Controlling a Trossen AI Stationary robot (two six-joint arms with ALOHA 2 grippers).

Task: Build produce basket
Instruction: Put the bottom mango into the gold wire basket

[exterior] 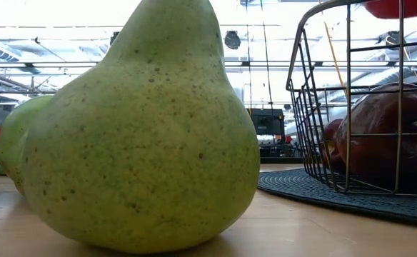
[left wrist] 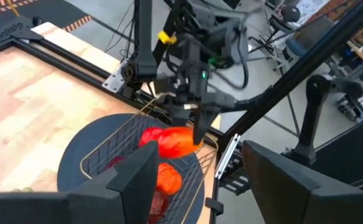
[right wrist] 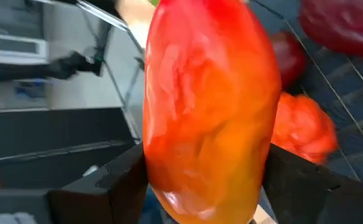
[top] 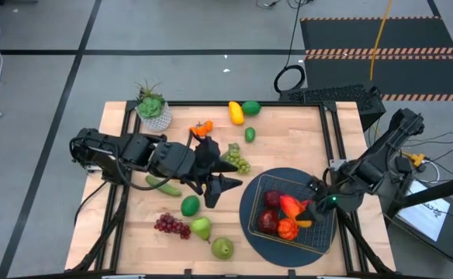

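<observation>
The basket [top: 322, 240] sits on the mat [top: 250, 209] at the table's [top: 304, 139] right near side, with the right gripper [top: 308, 211] over it holding a pepper [top: 292, 205] above the fruit inside. The left gripper [top: 220, 186] hangs mid-table, just left of the mat, grapes [top: 236, 160] just beyond it. Left of the mat lie a cucumber [top: 163, 184], lime [top: 190, 205] and two pears [top: 223, 247] nearer; a potted plant [top: 153, 108] stands far left.
</observation>
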